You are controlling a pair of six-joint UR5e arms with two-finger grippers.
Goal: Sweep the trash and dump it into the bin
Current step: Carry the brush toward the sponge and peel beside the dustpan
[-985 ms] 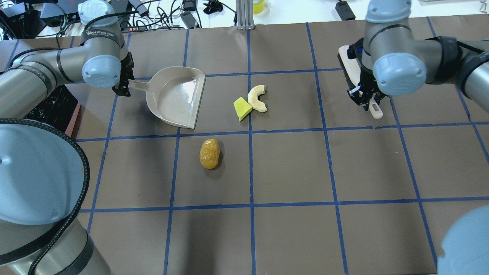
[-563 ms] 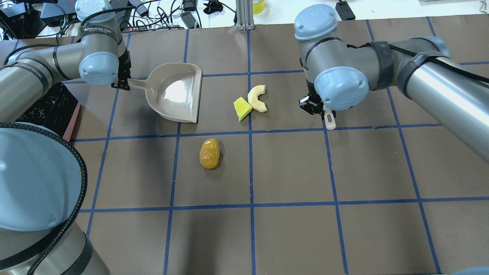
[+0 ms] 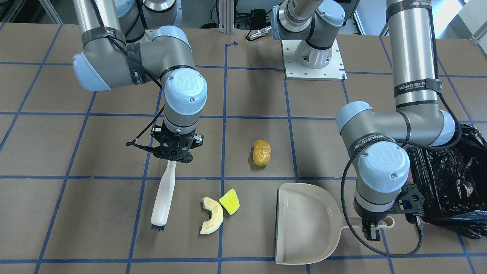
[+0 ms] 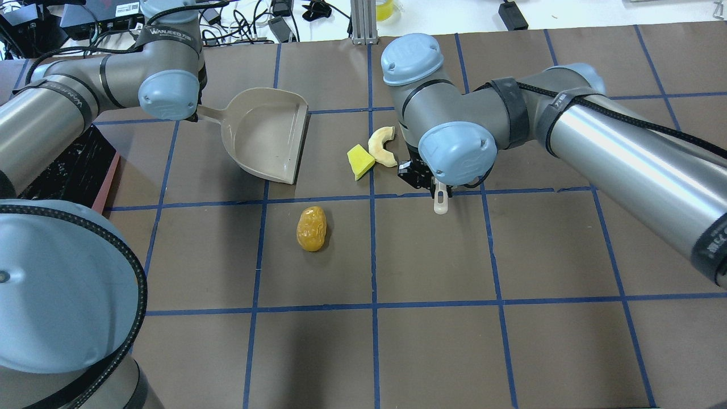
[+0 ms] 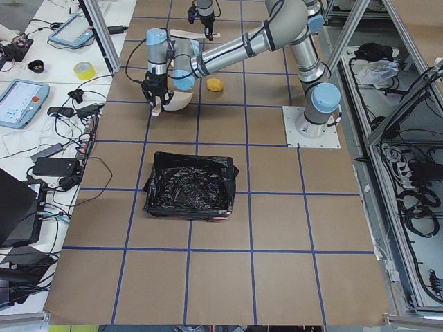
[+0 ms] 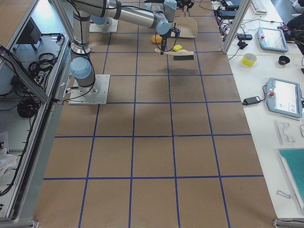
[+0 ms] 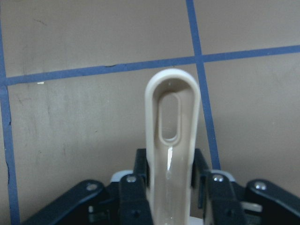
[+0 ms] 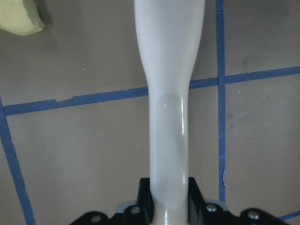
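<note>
The trash lies on the brown table: a pale rind slice (image 3: 211, 220) (image 4: 381, 146) touching a yellow-green wedge (image 3: 229, 201) (image 4: 359, 161), and a golden-brown lump (image 3: 261, 152) (image 4: 311, 228) apart from them. My right gripper (image 3: 173, 152) (image 8: 168, 199) is shut on a white brush (image 3: 163, 198) (image 8: 168, 93), whose bristles hang above the table near the rind. My left gripper (image 3: 374, 228) (image 7: 171, 187) is shut on the handle of the beige dustpan (image 3: 304, 224) (image 4: 267, 133) (image 7: 171, 136), its open mouth facing the trash. The bin (image 3: 449, 179) (image 5: 190, 185) stands behind the left arm.
Blue tape lines grid the table. Cables and boxes (image 4: 238, 17) lie past the far edge. The right arm's base plate (image 3: 314, 61) sits at the robot side. My right forearm (image 4: 625, 165) spans the table's right half.
My right arm has swung left with the brush, from the far right to near the rind. My left arm has risen slightly with the dustpan.
</note>
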